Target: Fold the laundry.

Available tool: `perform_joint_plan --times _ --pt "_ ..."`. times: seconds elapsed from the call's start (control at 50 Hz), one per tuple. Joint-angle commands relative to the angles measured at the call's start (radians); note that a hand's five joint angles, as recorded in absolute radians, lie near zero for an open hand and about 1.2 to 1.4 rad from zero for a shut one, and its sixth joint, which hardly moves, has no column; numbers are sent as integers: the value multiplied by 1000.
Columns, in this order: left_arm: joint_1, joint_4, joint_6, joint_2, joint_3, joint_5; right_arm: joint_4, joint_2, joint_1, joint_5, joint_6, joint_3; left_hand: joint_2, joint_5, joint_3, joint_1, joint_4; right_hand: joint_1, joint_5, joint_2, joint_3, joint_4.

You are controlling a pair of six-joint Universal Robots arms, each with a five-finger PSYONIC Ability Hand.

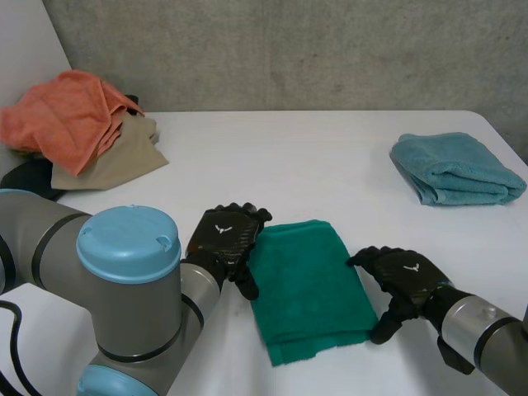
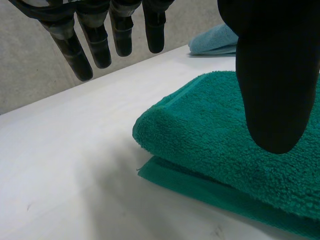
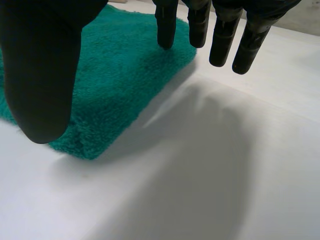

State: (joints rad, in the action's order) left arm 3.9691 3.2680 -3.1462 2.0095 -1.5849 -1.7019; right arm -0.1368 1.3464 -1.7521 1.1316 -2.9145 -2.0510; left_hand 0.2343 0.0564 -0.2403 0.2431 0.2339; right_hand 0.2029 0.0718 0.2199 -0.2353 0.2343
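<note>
A folded green towel (image 1: 309, 285) lies on the white surface (image 1: 289, 157) between the two hands — left hand (image 1: 224, 239) at one long edge, right hand (image 1: 404, 276) at the other. Both hands' fingers are straight and apart, clamping nothing. A folded blue towel (image 1: 455, 167) sits well apart.

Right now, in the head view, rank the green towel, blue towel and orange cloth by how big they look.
1. green towel, though it lies nearest the camera, which inflates it.
2. orange cloth, crumpled.
3. blue towel, folded. It looks close to the orange cloth, so the order of these two is unsure.
</note>
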Motion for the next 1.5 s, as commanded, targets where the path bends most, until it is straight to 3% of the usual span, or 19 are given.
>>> perform_joint_plan --times 0.02,0.46,0.64,0.92,1.32,1.5 --pt "1 1 0 0 -1 -1 -40 -46 -52 -6 -17 21 -27 -23 33 -35 -26 114 70 97 -82 83" --pt "1 1 0 0 -6 -1 -113 -138 -110 5 3 69 -33 -29 39 -41 -32 463 420 446 -431 432" --pt "1 1 0 0 -6 -1 -141 -138 -110 7 9 75 -33 -29 39 -41 -32 1193 1150 1176 -1161 1162" --pt "2 1 0 0 -6 -1 -139 -138 -113 13 181 187 -36 -32 42 -44 -35 1193 1150 1176 -1161 1162" --pt "61 2 2 -8 -6 -1 -76 -306 -115 -9 345 601 -36 -32 42 -44 -35 1193 1150 1176 -1161 1162" --pt "81 4 2 -8 -6 -1 -81 -369 -102 0 341 824 -36 -32 42 -44 -35 1193 1150 1176 -1161 1162"
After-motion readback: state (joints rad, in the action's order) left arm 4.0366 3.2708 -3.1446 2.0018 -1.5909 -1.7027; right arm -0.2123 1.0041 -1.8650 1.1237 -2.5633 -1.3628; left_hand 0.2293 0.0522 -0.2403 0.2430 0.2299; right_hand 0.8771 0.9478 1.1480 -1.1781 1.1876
